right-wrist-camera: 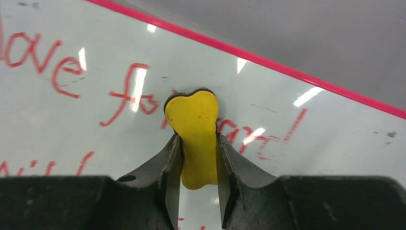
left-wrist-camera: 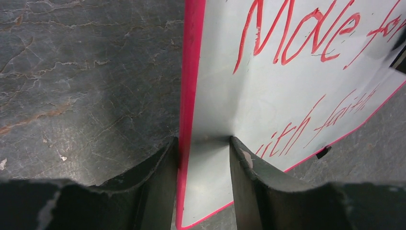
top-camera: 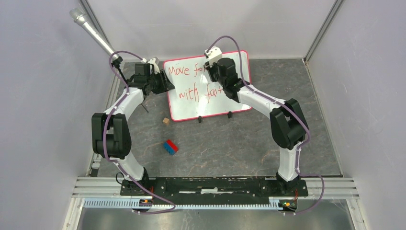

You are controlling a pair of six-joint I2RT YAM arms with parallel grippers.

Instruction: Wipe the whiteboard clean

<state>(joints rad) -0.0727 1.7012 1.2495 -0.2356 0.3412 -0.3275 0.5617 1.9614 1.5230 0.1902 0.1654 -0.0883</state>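
The whiteboard (top-camera: 187, 108) stands tilted at the back of the table, with red handwriting across its face. My left gripper (top-camera: 167, 85) is at its left edge. In the left wrist view the left gripper (left-wrist-camera: 203, 141) is open and straddles the board's red rim (left-wrist-camera: 191, 72): one finger lies against the outside of the rim, the other rests on the white face (left-wrist-camera: 268, 96). My right gripper (top-camera: 215, 72) hangs over the upper middle of the board. In the right wrist view the right gripper (right-wrist-camera: 197, 136) is shut on a yellow bone-shaped eraser (right-wrist-camera: 194, 120) that lies against the writing on the whiteboard (right-wrist-camera: 311, 124).
A small wooden cube (top-camera: 165, 120) and a red-and-blue block (top-camera: 170, 146) lie on the dark table in front of the board. Two black clip feet (top-camera: 199, 119) hold the board's lower edge. A silver microphone (top-camera: 91, 29) pokes in at the back left. Grey walls enclose the table.
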